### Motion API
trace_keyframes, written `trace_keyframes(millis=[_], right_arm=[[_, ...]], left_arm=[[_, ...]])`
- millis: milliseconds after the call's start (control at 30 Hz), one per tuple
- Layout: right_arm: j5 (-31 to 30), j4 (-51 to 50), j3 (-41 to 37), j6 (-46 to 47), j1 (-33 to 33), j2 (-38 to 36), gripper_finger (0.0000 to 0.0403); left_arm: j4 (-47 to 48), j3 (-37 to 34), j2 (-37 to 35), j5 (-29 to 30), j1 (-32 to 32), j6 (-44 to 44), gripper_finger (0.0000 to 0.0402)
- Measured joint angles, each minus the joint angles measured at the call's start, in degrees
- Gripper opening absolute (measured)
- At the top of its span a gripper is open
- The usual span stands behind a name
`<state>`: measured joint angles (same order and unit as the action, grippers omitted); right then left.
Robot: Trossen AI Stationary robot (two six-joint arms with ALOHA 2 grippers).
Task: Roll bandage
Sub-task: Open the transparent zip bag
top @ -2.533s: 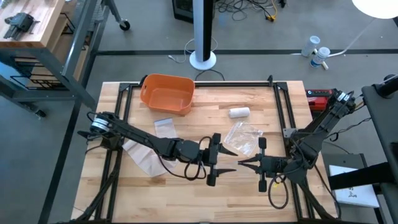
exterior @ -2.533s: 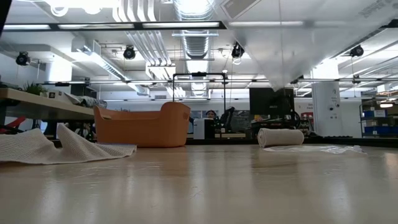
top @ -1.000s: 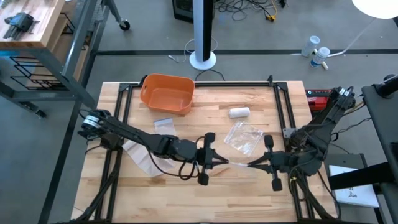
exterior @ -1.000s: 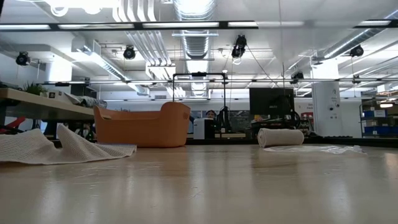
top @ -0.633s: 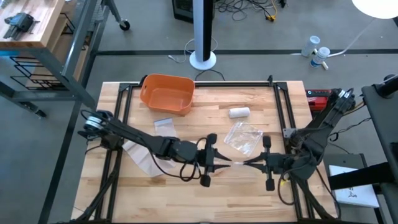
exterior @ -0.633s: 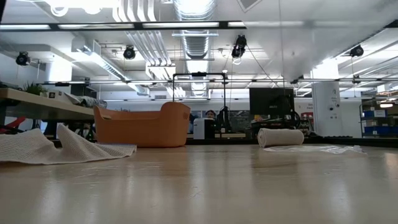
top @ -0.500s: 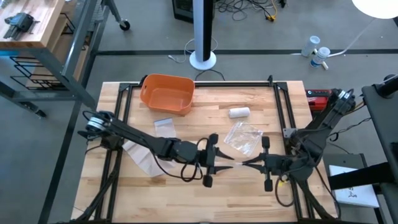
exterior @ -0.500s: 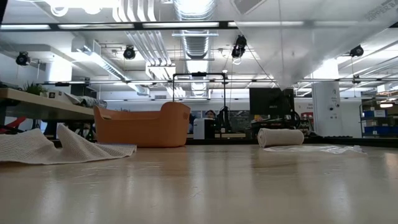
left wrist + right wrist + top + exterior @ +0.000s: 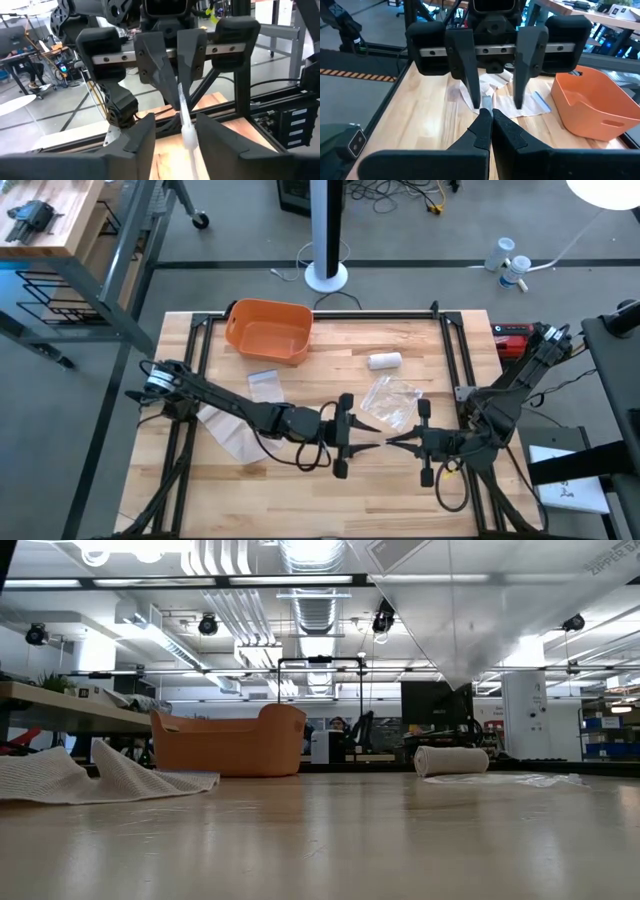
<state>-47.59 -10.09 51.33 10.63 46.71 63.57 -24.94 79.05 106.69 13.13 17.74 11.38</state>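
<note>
Mid-table, right gripper (image 9: 392, 442) pinched on clear bag (image 9: 440, 620), left gripper (image 9: 368, 446) apart; orange bin (image 9: 268, 330), bandage roll (image 9: 384, 361) behind

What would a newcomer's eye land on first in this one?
The two grippers meet nose to nose over the table's front middle: the right gripper is shut on a clear bag held in the air, and the left gripper is open around it. Behind them sit an orange bin at back left and a rolled bandage right of it.

Orange bin (image 9: 268, 330) at table (image 9: 300, 480) back-left, white pole base (image 9: 326, 277) behind
</note>
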Motion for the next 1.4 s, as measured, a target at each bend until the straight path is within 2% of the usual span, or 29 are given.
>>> trace_keyframes(millis=[300, 467, 733, 1000, 1133, 1267, 1400], right_arm=[[-0.3, 2.4, 0.0, -0.2, 0.0, 0.3, 0.0000], [-0.4, 2.4, 0.0, -0.2, 0.0, 0.3, 0.0000], [0.1, 1.5, 0.0, -0.2, 0.1, -0.7, 0.0000], [0.1, -0.4, 0.0, -0.2, 1.5, -2.6, 0.0000], [0.1, -1.3, -0.1, -0.2, 2.5, -3.9, 0.0000], [0.4, -5.3, 1.1, 1.5, 3.8, -5.4, 0.0000], [0.1, -10.1, 2.9, 4.0, 4.9, -6.1, 0.0000]], left_arm=[[0.3, 0.0, 0.0, 0.0, -0.1, 0.6, 0.0041], [0.4, 0.0, 0.0, 0.0, -0.1, 0.8, 0.0011], [1.0, 0.0, -0.2, 0.0, -0.1, 0.8, 0.0031], [2.0, 0.0, -0.9, -0.1, -0.1, 0.8, 0.0012], [3.1, 0.1, -1.4, -0.1, -0.1, 0.8, 0.0021], [6.0, 0.1, -2.2, -0.1, 0.0, 0.8, 0.0032], [8.6, 0.1, -2.9, -0.1, 0.1, 1.1, 0.0024]])
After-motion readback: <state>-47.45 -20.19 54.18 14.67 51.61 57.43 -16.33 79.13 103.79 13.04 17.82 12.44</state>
